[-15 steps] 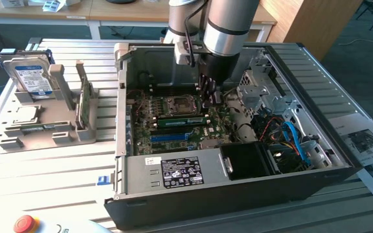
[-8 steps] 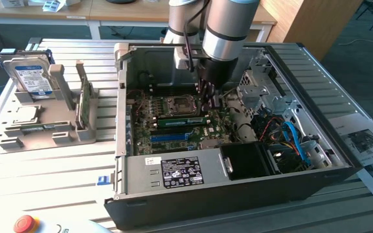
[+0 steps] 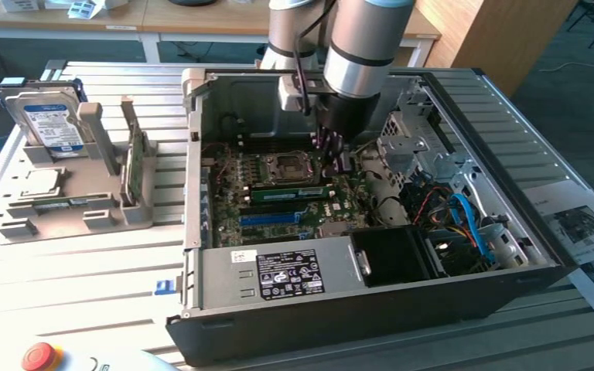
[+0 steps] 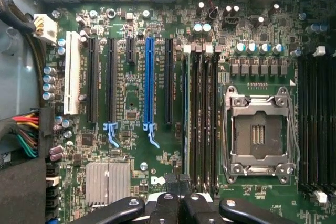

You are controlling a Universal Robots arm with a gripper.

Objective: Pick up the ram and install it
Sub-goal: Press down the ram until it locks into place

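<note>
Well, the arm is reaching down into the open computer case point(image 3: 308, 309), and its gripper point(image 3: 333, 157) hangs low over the motherboard point(image 3: 230, 209), just beside the CPU socket point(image 3: 281, 166). In the wrist view the gripper point(image 4: 178, 186) has its fingers clenched together, and I can see nothing gripped between them.

The ram point(image 3: 287, 193) looks already set in place. From the exterior view it stands on edge as a slim green strip in the memory slot nearest the blue slot. From above I take it for the thin edge point(image 4: 185, 119) in the slot between the socket point(image 4: 257, 132) and the blue slot point(image 4: 149, 82).

So I'd judge the pick-up done and the install in its seating stage, with closed fingers above one end of the stick. I cannot tell whether they touch it. Finishing calls for straight-down pressure, evenly along the stick, until the slot's end clips lock — pushing at a tilt could leave it half seated.
</note>
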